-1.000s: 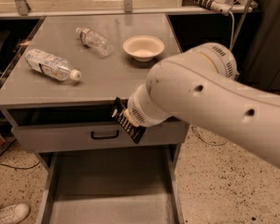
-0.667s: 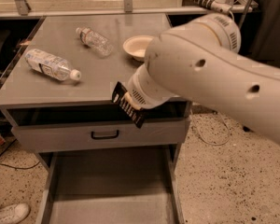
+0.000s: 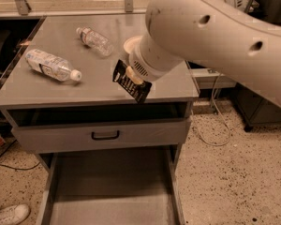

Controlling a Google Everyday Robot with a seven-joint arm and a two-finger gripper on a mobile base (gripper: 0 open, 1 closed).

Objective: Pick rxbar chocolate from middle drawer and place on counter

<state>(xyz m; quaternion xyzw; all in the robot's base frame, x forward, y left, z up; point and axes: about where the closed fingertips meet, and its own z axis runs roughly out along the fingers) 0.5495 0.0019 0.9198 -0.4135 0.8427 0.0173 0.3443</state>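
Camera view, one moment, items listed by position from the jaws.

1. Jaws: at the end of the large white arm, above the front part of the surface, mostly hidden behind the wrist. One pale finger shows, lying across the bar. State: pinching the bar.
2. rxbar chocolate: black wrapper with white print, held in the jaws, tilted, corner down. It hangs over the front strip of the surface and does not appear to touch it.
3. Surface: grey metal, directly beneath the jaws.
4. Bowl: just behind the jaws, partly covered by the wrist.
5. Water bottle: lying down, left of the jaws and farther back.
6. Second water bottle: lying down, well to the left of the jaws.
7. Upper drawer front with black handle: below the jaws, partly open.
8. Middle drawer: pulled out, lowest of all below the jaws; its visible floor is bare.

Change noted: a second ago the bar hung in front of the upper drawer front, below the surface edge; now it is raised and carried inward above the surface.

Meaning for the task: picking and lifting out look complete. What appears left is lowering the bar onto the open patch ahead of the bowl and letting go.
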